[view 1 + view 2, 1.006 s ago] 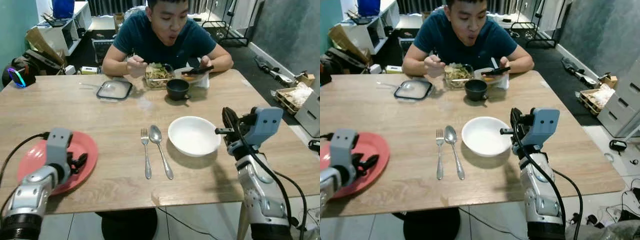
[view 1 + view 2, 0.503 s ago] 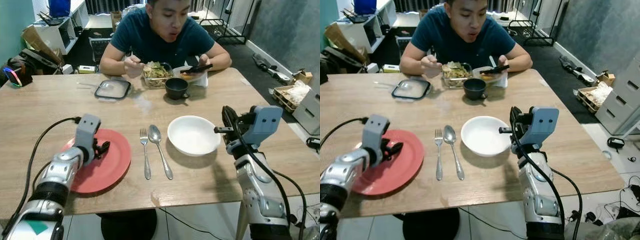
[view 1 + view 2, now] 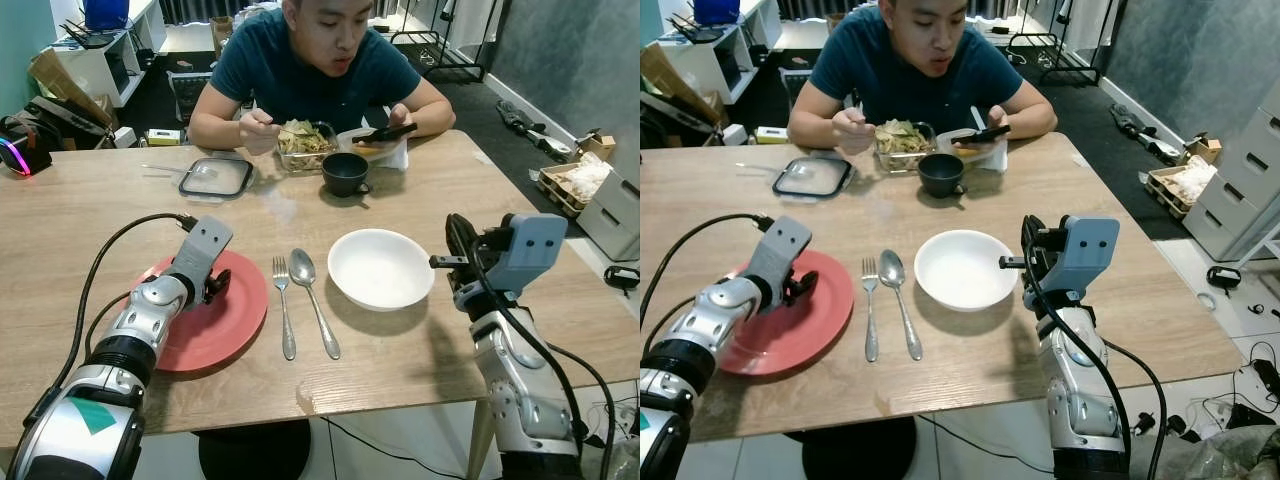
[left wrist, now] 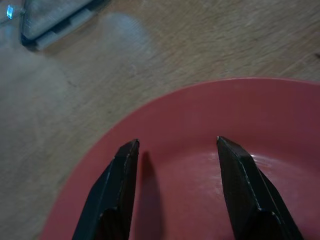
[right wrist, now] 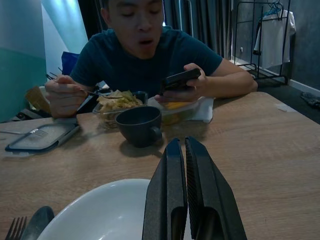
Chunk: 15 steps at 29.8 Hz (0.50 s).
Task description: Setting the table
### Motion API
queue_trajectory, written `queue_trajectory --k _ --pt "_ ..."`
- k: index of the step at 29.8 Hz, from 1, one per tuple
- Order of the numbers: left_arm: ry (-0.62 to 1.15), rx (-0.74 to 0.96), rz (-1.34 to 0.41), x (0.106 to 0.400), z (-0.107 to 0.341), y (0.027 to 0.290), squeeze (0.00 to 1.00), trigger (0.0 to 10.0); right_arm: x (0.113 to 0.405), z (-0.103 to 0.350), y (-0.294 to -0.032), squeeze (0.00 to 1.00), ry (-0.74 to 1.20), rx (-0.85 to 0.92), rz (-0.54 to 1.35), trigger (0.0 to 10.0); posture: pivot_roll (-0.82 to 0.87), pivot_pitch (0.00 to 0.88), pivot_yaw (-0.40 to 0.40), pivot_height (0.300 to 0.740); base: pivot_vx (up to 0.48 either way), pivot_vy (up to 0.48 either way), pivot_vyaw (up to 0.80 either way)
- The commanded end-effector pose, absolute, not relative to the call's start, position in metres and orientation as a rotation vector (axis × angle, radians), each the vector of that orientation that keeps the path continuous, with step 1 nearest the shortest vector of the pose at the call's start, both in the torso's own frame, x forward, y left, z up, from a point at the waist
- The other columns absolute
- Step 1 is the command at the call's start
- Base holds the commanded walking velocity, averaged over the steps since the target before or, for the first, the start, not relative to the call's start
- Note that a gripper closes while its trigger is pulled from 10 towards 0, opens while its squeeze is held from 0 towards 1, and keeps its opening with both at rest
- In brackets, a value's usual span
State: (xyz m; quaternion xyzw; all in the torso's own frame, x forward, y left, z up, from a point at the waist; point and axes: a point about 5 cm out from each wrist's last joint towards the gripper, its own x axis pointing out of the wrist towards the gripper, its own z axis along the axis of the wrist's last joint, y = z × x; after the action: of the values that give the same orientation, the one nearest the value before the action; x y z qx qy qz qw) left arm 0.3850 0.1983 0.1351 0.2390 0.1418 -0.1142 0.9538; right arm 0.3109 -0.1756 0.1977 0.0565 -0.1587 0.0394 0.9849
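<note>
The red plate (image 3: 215,325) lies on the tabletop (image 3: 90,215) beside the fork (image 3: 283,315), under my left gripper (image 4: 175,172) (fingers spread, released); its near rim is cut off in the wrist view

Bare wooden tabletop (image 3: 400,350) along the near edge, steel fork (image 3: 283,312) and spoon (image 3: 314,307) wedged between round red plate (image 3: 225,322) and white bowl (image 3: 380,268), dark cup (image 3: 345,173) blocking beyond.
</note>
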Motion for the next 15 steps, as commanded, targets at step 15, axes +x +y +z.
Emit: queue_trajectory --k 15 --pt "-0.276 0.231 -0.347 0.366 0.232 0.14 0.0 10.0 0.298 0.17 -0.177 0.0 -0.231 0.161 0.049 10.0 0.0 0.0 0.095 0.74 0.0 0.0 0.0"
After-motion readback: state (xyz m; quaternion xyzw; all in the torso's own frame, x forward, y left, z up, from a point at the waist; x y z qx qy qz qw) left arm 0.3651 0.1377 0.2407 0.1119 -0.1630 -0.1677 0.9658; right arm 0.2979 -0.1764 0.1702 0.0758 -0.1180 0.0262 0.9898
